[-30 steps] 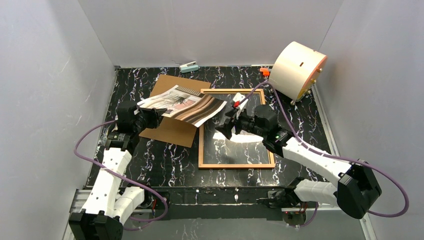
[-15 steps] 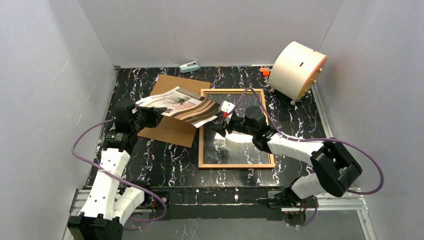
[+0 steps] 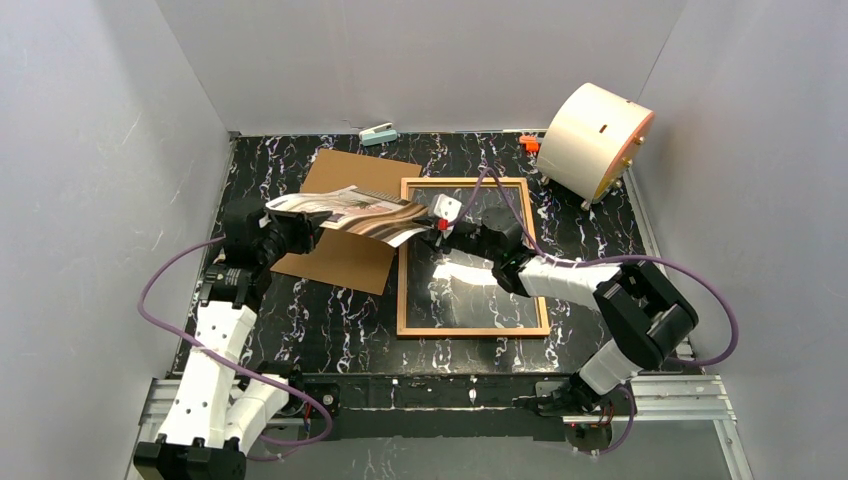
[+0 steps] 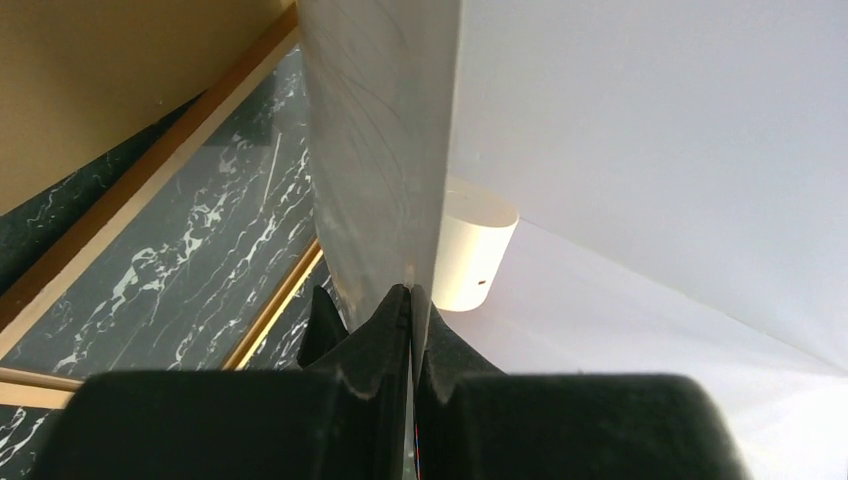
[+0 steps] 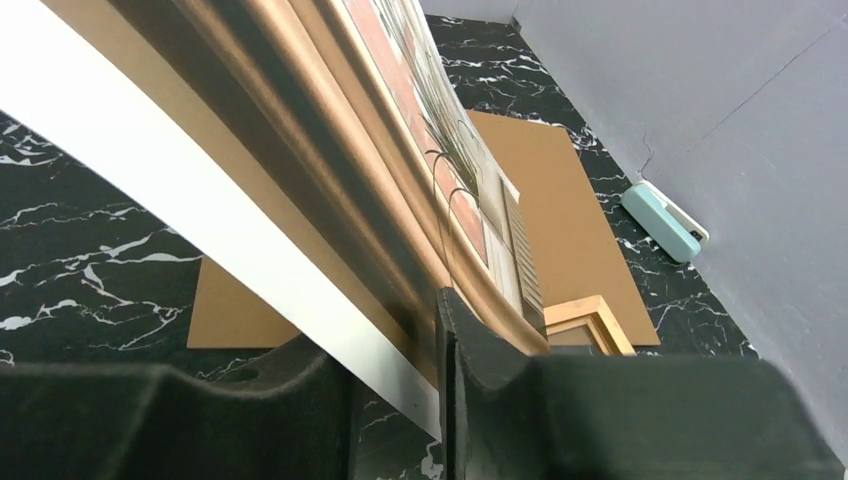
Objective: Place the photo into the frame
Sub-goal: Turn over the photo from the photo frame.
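Black left pincer (image 4: 410,296) tight on photo (image 4: 385,150)

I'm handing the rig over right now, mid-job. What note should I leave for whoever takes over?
Left hand: shut on one edge of the photo, holding it in the air.
Right hand: jaws around the opposite edge; unclear whether they grip it yet.
Photo: raised and curved, hanging over the board and the far left corner of the frame.
Frame: lying flat, no photo in it.
Done: photo picked up.
Left: carry it over the frame and lay it in.
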`<action>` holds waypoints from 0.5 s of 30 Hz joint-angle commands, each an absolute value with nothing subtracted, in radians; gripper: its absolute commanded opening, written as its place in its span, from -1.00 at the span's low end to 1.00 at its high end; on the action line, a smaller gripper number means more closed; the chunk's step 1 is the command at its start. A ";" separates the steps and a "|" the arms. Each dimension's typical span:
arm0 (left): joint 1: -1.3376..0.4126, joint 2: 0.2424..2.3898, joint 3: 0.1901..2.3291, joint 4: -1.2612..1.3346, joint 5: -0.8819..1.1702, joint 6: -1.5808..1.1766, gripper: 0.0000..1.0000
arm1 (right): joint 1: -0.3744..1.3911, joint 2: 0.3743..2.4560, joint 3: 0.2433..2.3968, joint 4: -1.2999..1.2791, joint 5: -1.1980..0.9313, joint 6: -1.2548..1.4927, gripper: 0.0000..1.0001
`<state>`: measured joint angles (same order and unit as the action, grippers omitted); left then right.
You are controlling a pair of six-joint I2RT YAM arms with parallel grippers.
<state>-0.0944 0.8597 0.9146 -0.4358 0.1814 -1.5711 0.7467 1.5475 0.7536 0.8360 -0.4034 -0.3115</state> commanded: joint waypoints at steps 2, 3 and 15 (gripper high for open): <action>-0.091 0.831 0.959 -0.466 0.201 -1.583 -1.00 | 0.754 1.561 0.801 0.943 -0.429 -0.322 -0.41; -0.091 0.831 0.961 -0.466 0.201 -1.584 -1.00 | 0.753 1.558 0.802 0.944 -0.431 -0.318 -0.51; -0.091 0.843 1.063 -0.446 0.119 -1.492 0.33 | 0.752 1.401 0.782 0.906 -0.436 -0.209 -0.97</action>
<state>-0.0937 0.8505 0.9901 -0.4507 0.1722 -1.5471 0.7483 1.5063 0.7631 0.8612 -0.4297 -0.2649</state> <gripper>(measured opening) 0.488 0.029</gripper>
